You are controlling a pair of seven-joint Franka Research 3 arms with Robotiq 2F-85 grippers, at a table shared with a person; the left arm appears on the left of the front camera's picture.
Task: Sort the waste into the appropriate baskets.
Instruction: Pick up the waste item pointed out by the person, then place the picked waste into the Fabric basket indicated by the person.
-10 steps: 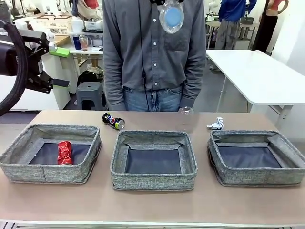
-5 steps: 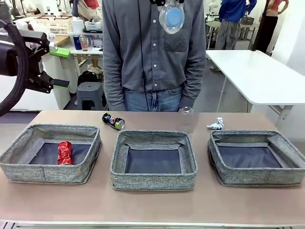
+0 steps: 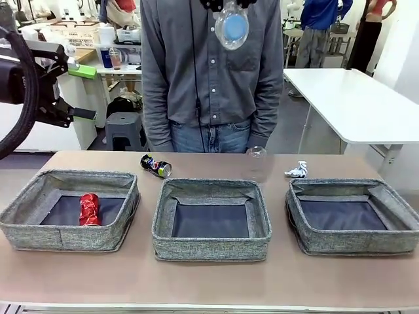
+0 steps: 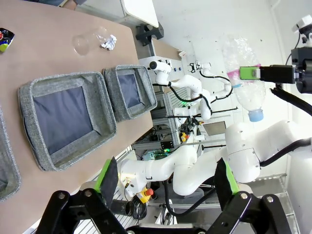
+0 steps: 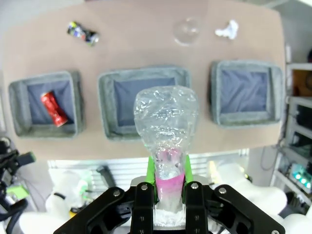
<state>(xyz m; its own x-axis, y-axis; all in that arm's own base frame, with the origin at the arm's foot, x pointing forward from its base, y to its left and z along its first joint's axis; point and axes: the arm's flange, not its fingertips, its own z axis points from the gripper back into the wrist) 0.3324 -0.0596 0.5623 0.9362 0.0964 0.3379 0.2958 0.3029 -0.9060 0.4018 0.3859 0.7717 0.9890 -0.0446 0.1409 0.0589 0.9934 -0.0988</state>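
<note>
Holding the bottle (image 5: 165, 122) around its pink band, the right claw (image 5: 168, 171) is clamped on it high over the counter (image 5: 146, 48). Straight beneath this claw lies the middle basket (image 5: 104, 105). The left basket (image 5: 17, 105), with the red can (image 5: 52, 108) inside, and the right basket (image 5: 214, 92) flank it. Beyond them lie the soda can (image 5: 83, 33), the cup (image 5: 187, 30) and the wrapper (image 5: 227, 29). The left claw (image 3: 80, 91) hangs aside, jaws apart, gripping nothing. Carrying the bottle to a basket looks like the step in hand. Next comes lowering it over the chosen basket, probably not the can's, then letting go.

Left wrist view's edge crops the black soda can (image 4: 4, 40).
</note>
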